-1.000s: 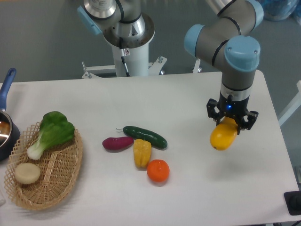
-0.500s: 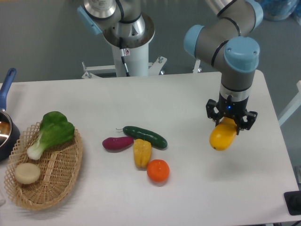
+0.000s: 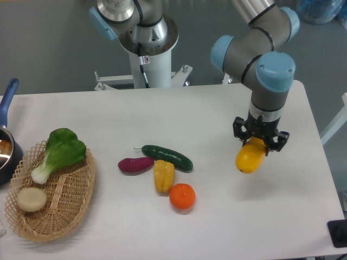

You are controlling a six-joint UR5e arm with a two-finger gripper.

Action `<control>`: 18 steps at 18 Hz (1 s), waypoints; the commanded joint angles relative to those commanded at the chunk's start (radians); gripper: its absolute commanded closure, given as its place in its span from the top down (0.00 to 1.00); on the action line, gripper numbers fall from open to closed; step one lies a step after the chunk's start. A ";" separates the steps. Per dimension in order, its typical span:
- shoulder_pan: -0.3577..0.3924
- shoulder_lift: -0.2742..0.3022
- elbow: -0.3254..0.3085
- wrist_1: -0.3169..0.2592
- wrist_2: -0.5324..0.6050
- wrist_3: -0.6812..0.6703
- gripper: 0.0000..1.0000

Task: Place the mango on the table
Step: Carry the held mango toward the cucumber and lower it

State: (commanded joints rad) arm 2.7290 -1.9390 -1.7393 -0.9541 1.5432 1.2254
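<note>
The gripper (image 3: 256,142) has its two dark fingers closed on the upper end of the mango (image 3: 249,157), and the yellow fruit hangs below them, a little tilted, with its lower end pointing down and to the left in the picture. Compared with a moment ago, the gripper and the fruit have shifted a little toward the middle of the table (image 3: 217,227) and slightly away from the near edge; the grip looks the same, so I think the arm is carrying the mango sideways and has not begun to release it. I cannot tell surely if the fruit touches the surface; a faint shadow lies just under it, so I judge it is low but not yet resting. The white surface right below the fingers is bare and smooth, so a round fruit may roll a little when it is let go. Well apart from the fingers, toward the left in the picture, lie a cucumber (image 3: 167,157), a purple vegetable (image 3: 135,164), a yellow pepper (image 3: 164,176) and an orange (image 3: 182,196). Much farther that way stands a wicker basket (image 3: 76,208) holding a green leafy vegetable (image 3: 59,151) and a pale round thing (image 3: 31,199), and a pot with a blue handle (image 3: 6,100) is at the edge. Behind the table is a gray wall and a second robot base (image 3: 147,49).
</note>
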 joint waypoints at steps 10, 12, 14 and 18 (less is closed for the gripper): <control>-0.002 0.057 -0.219 0.061 0.104 0.233 0.38; -0.003 0.057 -0.226 0.067 0.104 0.240 0.52; -0.003 0.054 -0.223 0.067 0.106 0.244 0.97; 0.000 0.058 -0.226 0.067 0.100 0.224 1.00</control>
State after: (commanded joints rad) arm 2.7290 -1.8807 -1.9650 -0.8866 1.6429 1.4497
